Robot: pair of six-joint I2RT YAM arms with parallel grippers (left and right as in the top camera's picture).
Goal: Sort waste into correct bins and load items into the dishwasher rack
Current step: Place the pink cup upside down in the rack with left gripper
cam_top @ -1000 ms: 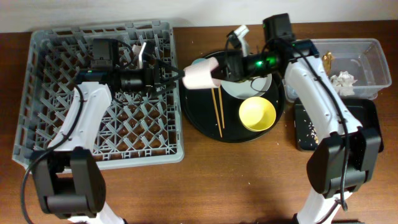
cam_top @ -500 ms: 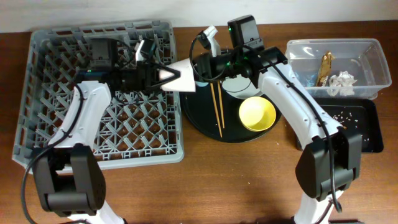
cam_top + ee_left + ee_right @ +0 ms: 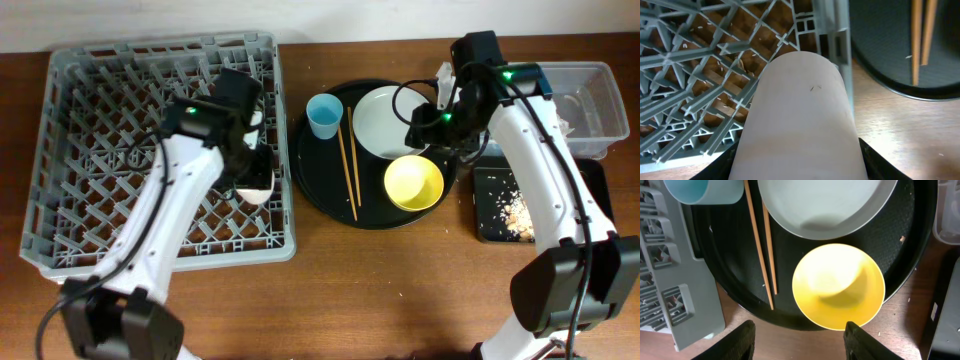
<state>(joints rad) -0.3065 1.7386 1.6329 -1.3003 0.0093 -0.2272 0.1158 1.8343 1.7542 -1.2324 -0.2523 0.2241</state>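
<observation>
"While the pink cup point(image 3: 800, 105) sits clamped in the left gripper point(image 3: 248, 160), where does it hang?"

"Over the rack's point(image 3: 90, 180) right edge. Its long axis runs straight out from the wrist, with hard grey lattice beneath and to its left. The cup is smooth, matte and slightly tapered."

"And the right gripper point(image 3: 801, 330)?"

"Fingers spread, empty, directly above the glossy round bowl point(image 3: 838, 286) on the black tray point(image 3: 320, 195). Thin wooden chopsticks point(image 3: 760, 240) lie just left of the bowl."
</observation>
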